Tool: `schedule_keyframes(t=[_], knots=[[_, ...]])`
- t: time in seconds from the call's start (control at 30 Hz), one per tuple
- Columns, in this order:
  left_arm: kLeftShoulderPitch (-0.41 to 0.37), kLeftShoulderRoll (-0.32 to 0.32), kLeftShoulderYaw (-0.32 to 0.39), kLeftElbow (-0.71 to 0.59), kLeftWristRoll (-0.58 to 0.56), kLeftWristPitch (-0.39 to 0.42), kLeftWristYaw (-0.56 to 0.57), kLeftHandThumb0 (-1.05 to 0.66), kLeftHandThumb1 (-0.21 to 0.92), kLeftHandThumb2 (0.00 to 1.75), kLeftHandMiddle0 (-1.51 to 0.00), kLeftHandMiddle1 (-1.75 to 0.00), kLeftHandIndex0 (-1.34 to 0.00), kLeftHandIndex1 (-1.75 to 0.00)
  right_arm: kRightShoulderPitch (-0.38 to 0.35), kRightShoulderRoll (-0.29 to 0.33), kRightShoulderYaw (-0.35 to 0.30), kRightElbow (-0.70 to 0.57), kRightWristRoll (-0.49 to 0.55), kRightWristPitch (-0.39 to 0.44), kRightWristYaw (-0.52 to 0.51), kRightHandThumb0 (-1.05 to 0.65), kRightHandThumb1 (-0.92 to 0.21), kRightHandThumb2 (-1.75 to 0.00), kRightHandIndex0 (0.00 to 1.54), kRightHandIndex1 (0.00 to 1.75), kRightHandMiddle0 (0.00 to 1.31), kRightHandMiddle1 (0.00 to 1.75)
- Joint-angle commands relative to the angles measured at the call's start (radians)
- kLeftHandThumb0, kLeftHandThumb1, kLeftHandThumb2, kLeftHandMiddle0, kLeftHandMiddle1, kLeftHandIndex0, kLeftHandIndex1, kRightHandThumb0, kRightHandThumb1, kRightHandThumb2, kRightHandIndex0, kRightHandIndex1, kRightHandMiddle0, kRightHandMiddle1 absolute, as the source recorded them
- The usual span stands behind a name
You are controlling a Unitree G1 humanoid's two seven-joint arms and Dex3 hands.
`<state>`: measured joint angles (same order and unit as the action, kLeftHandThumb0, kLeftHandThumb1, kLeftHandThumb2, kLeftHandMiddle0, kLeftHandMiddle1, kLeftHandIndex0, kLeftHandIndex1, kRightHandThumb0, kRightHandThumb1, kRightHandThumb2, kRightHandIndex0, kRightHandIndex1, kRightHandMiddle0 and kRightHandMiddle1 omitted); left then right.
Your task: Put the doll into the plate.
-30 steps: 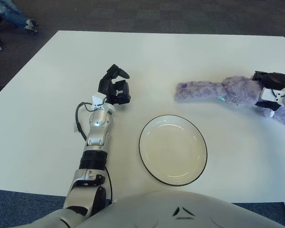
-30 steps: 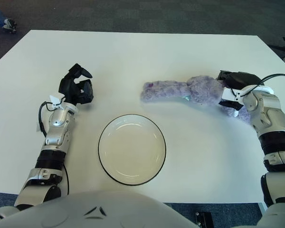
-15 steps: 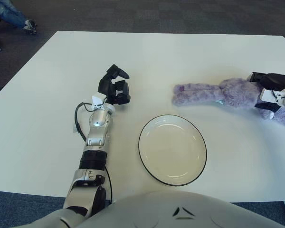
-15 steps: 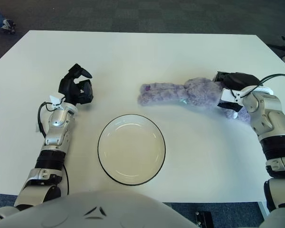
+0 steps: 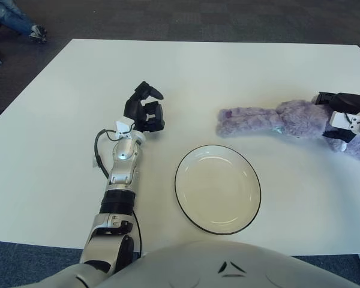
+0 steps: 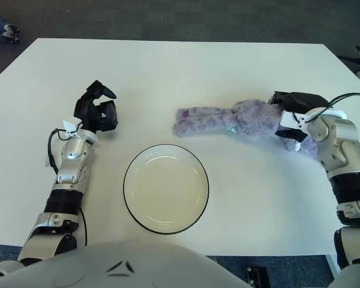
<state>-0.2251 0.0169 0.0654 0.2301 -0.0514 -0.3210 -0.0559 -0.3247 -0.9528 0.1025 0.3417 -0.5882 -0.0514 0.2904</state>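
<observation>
A long purple plush doll [image 6: 228, 119] lies stretched across the white table, right of centre. My right hand [image 6: 292, 114] is shut on the doll's right end, with black fingers wrapped over the fur. The white plate [image 6: 165, 188] with a dark rim sits empty near the front, below and left of the doll's free end. My left hand [image 6: 96, 114] shows at the left of the plate, fingers curled and holding nothing.
The white table [image 6: 168, 66] stretches far back behind both hands. Dark carpet surrounds it. A person's shoe [image 5: 38, 33] shows at the top left, beyond the table corner.
My right hand has dragged the doll a little to the left, toward the plate. The left arm has not moved.
</observation>
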Motion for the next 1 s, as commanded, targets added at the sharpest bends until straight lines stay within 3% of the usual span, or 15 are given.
schedule_keyframes(t=[0.0, 0.23, 0.63, 0.97], knots=[[0.005, 0.006, 0.003, 0.001, 0.001, 0.007, 0.003, -0.46, 0.37, 1.25, -1.25, -1.75, -0.57, -1.75, 0.019, 0.016, -0.017, 0.010, 0.026, -0.008, -0.015, 0.51, -0.21, -1.44, 0.69, 1.75, 1.02, 1.75], [0.003, 0.003, 0.003, 0.003, -0.003, 0.011, 0.002, -0.46, 0.38, 1.24, -1.25, -1.75, -0.56, -1.75, 0.049, -0.010, -0.086, -0.109, 0.069, 0.004, 0.007, 0.53, -0.16, -1.51, 0.73, 1.75, 1.01, 1.75], [0.002, 0.002, -0.001, 0.004, -0.004, 0.012, -0.003, -0.46, 0.38, 1.24, -1.25, -1.75, -0.56, -1.75, 0.040, -0.011, -0.106, -0.126, 0.053, -0.008, -0.025, 0.55, -0.13, -1.55, 0.76, 1.75, 1.01, 1.75], [-0.006, 0.002, -0.005, 0.015, -0.007, 0.014, -0.010, -0.46, 0.38, 1.24, -1.26, -1.75, -0.56, -1.75, 0.089, 0.007, -0.184, -0.299, 0.065, 0.081, -0.008, 0.55, -0.12, -1.56, 0.77, 1.75, 1.01, 1.75]])
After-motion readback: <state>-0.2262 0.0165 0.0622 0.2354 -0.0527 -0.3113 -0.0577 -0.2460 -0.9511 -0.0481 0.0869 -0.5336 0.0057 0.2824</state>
